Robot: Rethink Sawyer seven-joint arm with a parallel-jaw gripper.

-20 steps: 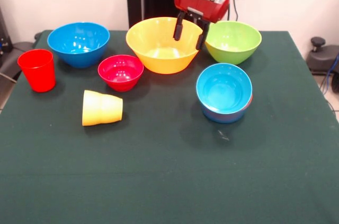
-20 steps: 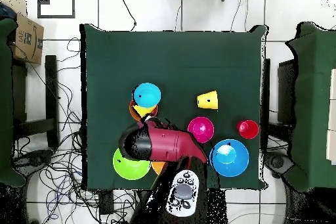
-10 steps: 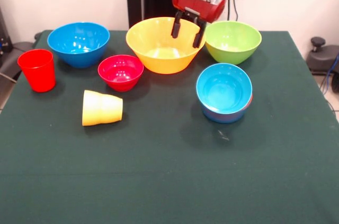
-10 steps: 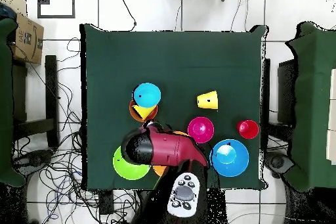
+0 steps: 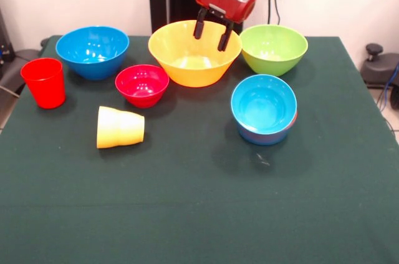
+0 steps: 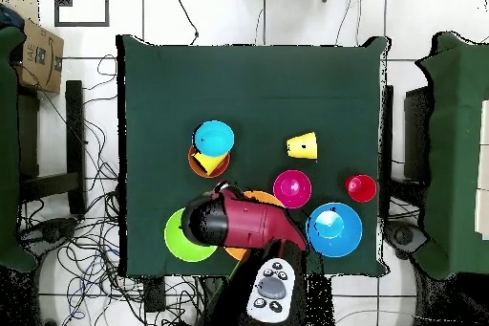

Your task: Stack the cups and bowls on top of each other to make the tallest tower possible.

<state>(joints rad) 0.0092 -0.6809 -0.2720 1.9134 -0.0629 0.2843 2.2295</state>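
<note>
My gripper (image 5: 212, 37) hangs straight down from above, its two dark fingers (image 5: 200, 29) spread apart and empty, poised over the near right rim of the large yellow-orange bowl (image 5: 194, 52). On the green tablecloth (image 5: 199, 214), the lime green bowl (image 5: 274, 48) sits just beside that bowl, the crimson bowl (image 5: 142, 85), blue bowl (image 5: 92, 51) and upright red cup (image 5: 43, 82) stand apart, the yellow cup (image 5: 120, 127) lies on its side, and the tilted light-blue bowl (image 5: 264, 105) rests nested on another bowl. The near half of the cloth is open, with white wall behind.
</note>
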